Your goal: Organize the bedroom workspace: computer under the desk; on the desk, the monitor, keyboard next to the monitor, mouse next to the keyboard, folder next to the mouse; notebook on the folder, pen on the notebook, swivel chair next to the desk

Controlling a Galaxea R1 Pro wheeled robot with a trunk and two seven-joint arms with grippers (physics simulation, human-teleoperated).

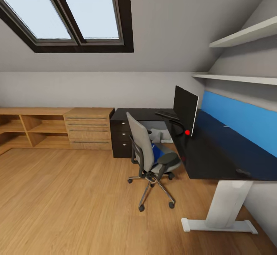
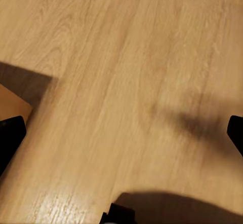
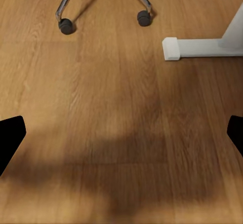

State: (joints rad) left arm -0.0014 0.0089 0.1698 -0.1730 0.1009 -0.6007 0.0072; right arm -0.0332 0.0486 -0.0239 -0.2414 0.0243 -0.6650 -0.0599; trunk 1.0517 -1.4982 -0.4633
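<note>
The grey swivel chair (image 1: pixel 148 155) stands on the floor by the black desk (image 1: pixel 215 151), its back turned to me. A blue folder (image 1: pixel 157 151) lies on its seat. The monitor (image 1: pixel 185 111) stands edge-on on the desk, with a flat dark keyboard (image 1: pixel 166 113) behind it. A small dark lump that may be the mouse (image 1: pixel 243 172) sits near the desk's near end. A pale grey box that looks like the computer (image 1: pixel 157 135) shows under the desk. Notebook and pen are out of view. Both the left gripper (image 2: pixel 121 133) and the right gripper (image 3: pixel 121 133) hang open over bare wooden floor.
A light wooden drawer and shelf unit (image 1: pixel 57 128) runs along the far wall left of the desk. The desk's white leg foot (image 3: pixel 202 46) and two chair casters (image 3: pixel 66 25) lie ahead of the right gripper. Shelves (image 1: pixel 242 36) hang above the desk.
</note>
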